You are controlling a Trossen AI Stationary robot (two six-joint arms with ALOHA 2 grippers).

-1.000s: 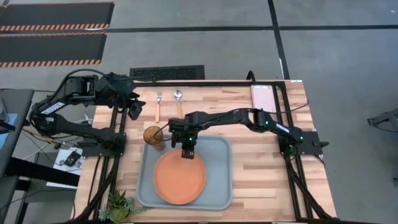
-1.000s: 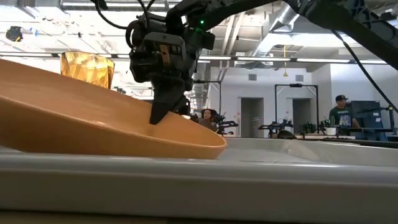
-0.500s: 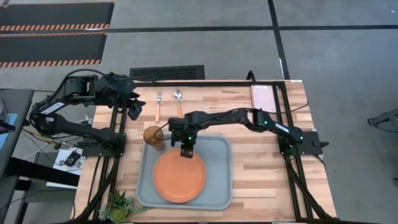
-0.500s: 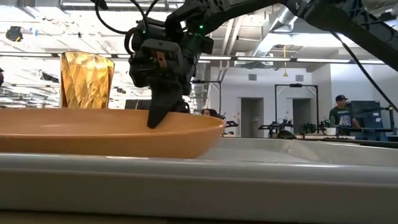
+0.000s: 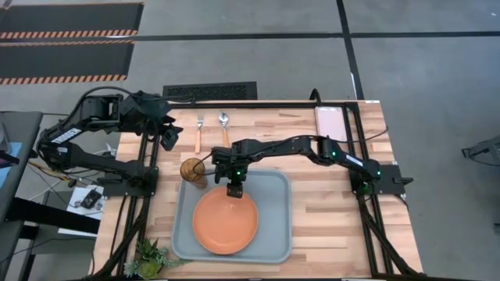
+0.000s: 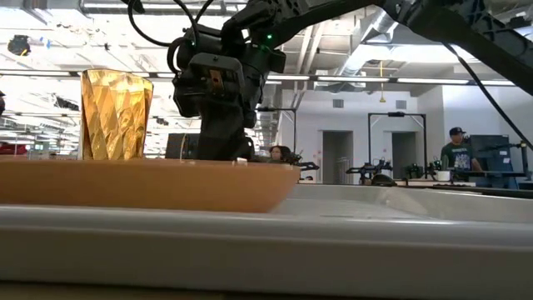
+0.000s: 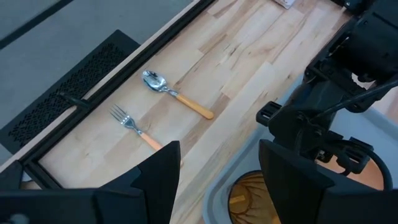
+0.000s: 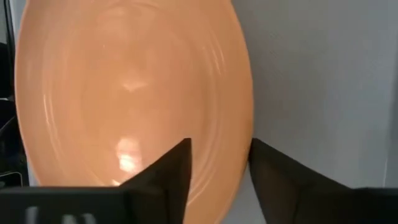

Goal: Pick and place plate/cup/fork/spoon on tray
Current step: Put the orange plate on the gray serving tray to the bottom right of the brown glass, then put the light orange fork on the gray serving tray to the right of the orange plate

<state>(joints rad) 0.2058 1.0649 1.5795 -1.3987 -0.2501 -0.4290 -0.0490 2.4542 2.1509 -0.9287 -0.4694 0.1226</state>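
Our right tool [image 5: 233,188], fingers parted, hangs over the far rim of the plate [image 5: 225,222], which lies flat in the tray [image 5: 277,234] at lower centre, so we judge placing done and reaching for the cutlery next.

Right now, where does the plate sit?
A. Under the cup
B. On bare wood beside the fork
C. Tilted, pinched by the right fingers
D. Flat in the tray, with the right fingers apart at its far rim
D: the plate lies level in the tray, and the right gripper stands at its far rim with fingers spread, gripping nothing.
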